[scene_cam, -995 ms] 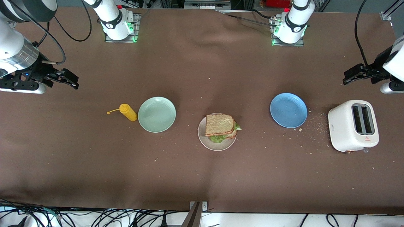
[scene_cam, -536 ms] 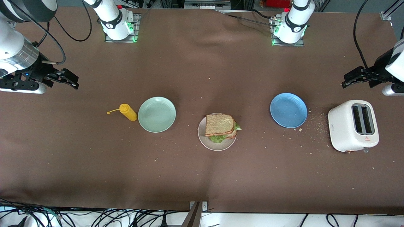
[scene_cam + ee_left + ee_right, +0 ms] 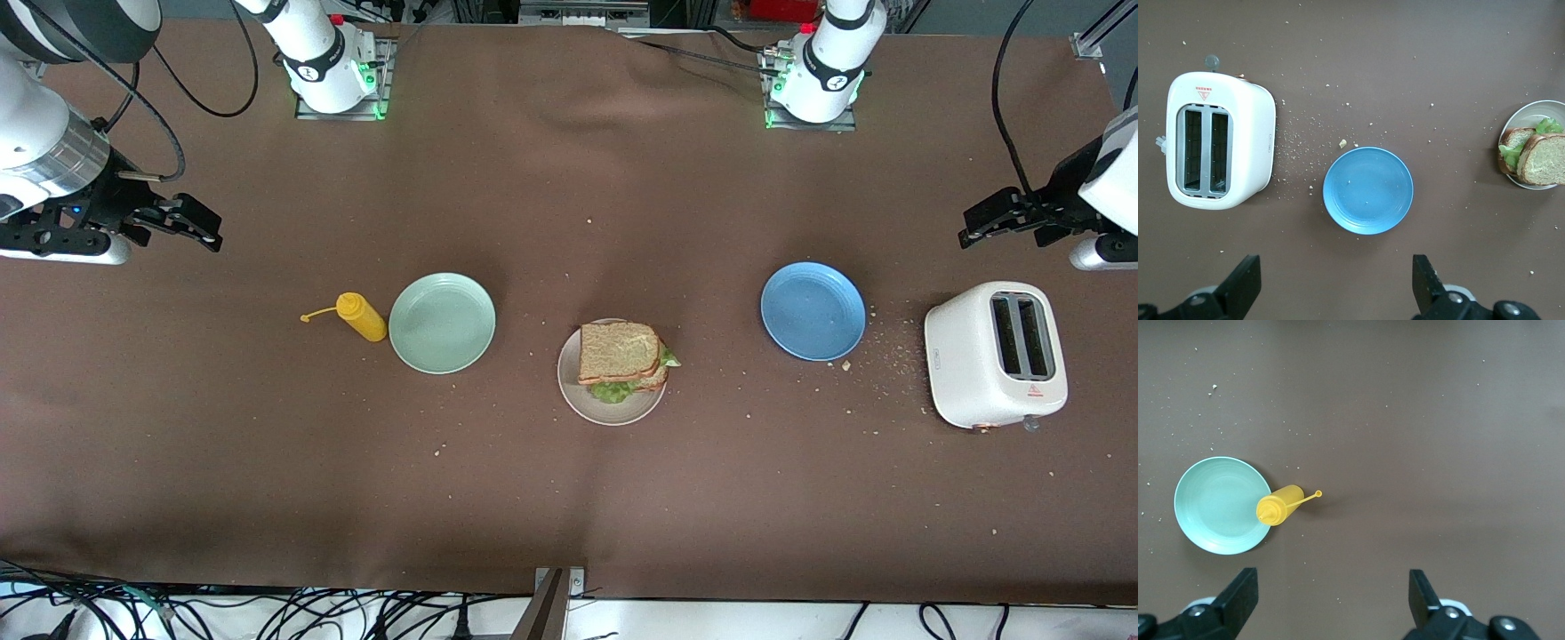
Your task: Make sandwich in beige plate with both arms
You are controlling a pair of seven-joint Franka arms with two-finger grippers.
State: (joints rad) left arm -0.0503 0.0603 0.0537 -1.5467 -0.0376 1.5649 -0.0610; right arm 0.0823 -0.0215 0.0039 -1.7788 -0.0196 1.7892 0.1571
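- The sandwich (image 3: 622, 360) is seen lying on the beige plate (image 3: 580, 396), mid-bench, between the mint-green plate (image 3: 442, 323) and the blue plate (image 3: 813, 311).
- The left end effector (image 3: 1335, 290) is held over the bench near the toaster (image 3: 994, 354), fingers spread wide, nothing gripped.
- The right end effector (image 3: 1331, 607) is held at the right arm's end, fingers likewise wide apart and empty.

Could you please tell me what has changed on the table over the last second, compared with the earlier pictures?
Only the left gripper moved: it drifted slightly away from the robots' bases, up in the air at the left arm's end of the table, open and empty. The right gripper stayed put, open, at the right arm's end. The sandwich on the beige plate, the blue plate, green plate, mustard bottle and toaster did not move.
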